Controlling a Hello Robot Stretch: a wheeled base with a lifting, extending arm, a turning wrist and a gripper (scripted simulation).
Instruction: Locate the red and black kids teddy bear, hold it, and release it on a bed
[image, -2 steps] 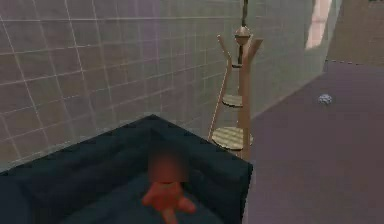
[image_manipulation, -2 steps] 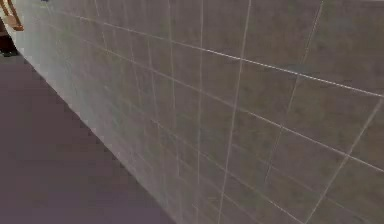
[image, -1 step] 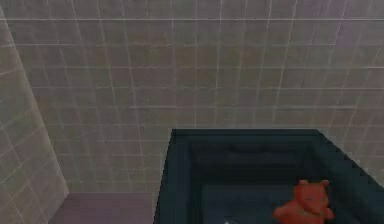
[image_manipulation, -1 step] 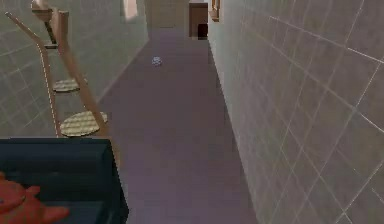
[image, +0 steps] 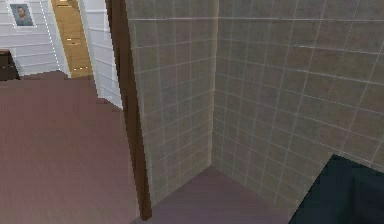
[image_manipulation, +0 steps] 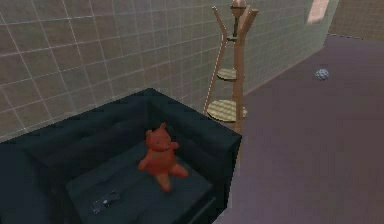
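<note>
Where the arm side view looks out, a beige tiled wall runs along the back, and the same tiling forms an inside corner across the forward view's middle and right. Mauve floor covers the arm side view's right. It appears again as brownish floor in the forward view's left. A dark sofa sits against the tiles at the arm side view's lower left, and a dark corner of similar colour pokes in at the forward view's bottom right. A dark brown post edges the tiled wall, running top to bottom left of the forward view's middle. Beyond it are a white panelled wall and a wooden door. A wooden stand with leaning legs and two round shelves is just beside the sofa's right end, close to the tiles. The bear is red-orange and sits upright on the sofa seat, near the back corner, by the sofa's right arm; black parts can't be made out. A dark cabinet edge is at the forward view's far left, with a framed picture above it on the white wall. A small dark item, too small to name, lies on the seat left of and nearer than the bear. A small bluish ball is on the floor well away to the right. Claw state: cannot tell.
</note>
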